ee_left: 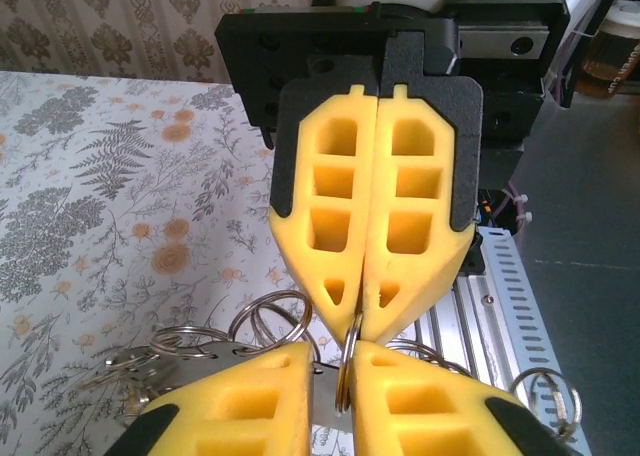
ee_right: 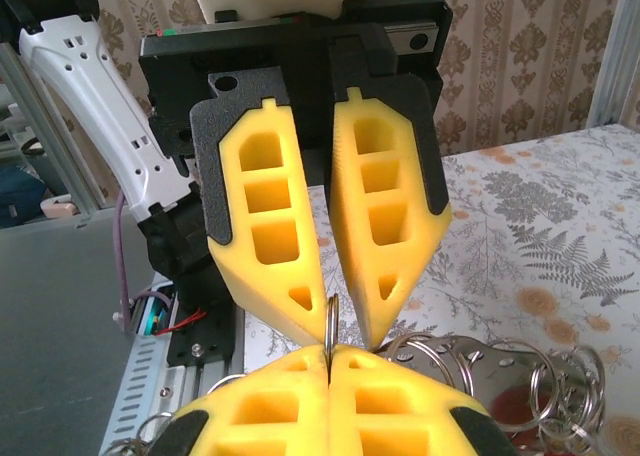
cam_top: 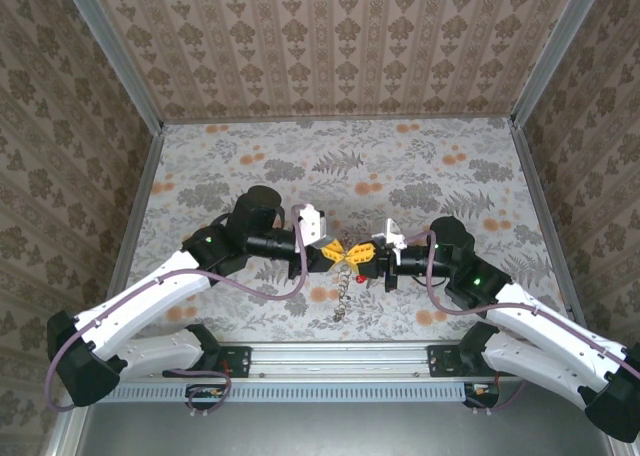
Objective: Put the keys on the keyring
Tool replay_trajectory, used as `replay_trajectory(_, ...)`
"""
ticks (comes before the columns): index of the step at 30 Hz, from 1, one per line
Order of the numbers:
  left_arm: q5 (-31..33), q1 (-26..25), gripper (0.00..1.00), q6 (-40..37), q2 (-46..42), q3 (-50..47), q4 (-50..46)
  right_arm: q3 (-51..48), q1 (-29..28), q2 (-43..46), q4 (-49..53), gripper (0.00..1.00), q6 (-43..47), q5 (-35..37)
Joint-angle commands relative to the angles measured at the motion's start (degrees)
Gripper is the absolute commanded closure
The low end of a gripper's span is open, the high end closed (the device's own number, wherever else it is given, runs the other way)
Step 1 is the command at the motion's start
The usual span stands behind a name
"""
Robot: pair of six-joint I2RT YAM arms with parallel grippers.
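The thin ring (ee_right: 328, 318) looks light, stiff and slippery, best pinched edge-on: right claw (cam_top: 358, 255) from 3 o'clock clamps it, left claw (cam_top: 335, 250) from 9 o'clock stands slightly parted.

red key (ee_right: 515, 408) mostly behind rings (ee_right: 565, 381), pinched ring (ee_right: 328, 321) largely inside jaws

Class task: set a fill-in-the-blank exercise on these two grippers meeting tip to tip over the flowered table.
1. The right gripper is ____ on a thin ring.
2. The left gripper has its jaws slightly ____, one on either side of that ring.
3. Both grippers' fingers are ____ in colour.
4. The table cover shows grey ferns and ____ flowers.

Missing words: shut; open; yellow; orange.
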State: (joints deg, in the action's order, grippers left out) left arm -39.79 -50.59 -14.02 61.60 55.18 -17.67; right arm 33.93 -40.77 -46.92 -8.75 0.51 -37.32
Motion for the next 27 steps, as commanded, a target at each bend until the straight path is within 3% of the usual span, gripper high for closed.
replay_trajectory(1,2.44,-0.53,0.81,-1.36,1.19,1.81,-1.01,3.83,-0.71,0.35,-3.07,1.0,1.89,-2.61)
replay_trajectory(4,2.61,-0.76,0.87,-1.86,1.67,2.25,-1.77,4.84,-0.79,-0.25,-1.1,1.0,3.01,-2.18)
replay_trajectory(6,2.61,-0.99,1.0,-2.32,2.01,2.56,-2.32,5.64,-0.96,-0.6,0.42,1.0,3.96,-1.27)
replay_trajectory(12,-0.29,-0.11,1.0,0.03,-0.68,0.42,2.23,5.85,-1.4,-0.86,2.17,1.0,3.55,1.94)
replay_trajectory(17,-8.47,2.6,1.0,4.86,-3.16,-2.17,9.83,2.94,-1.41,0.94,-1.23,0.75,0.26,2.0)
replay_trajectory(20,-13.04,4.44,1.0,8.63,-4.6,-4.23,15.75,0.87,-1.37,3.4,-3.49,0.69,-1.22,2.85)
replay_trajectory(27,-18.54,6.65,1.0,14.78,-6.0,-7.05,25.5,1.08,-1.4,3.91,-4.42,0.72,-2.49,1.85)
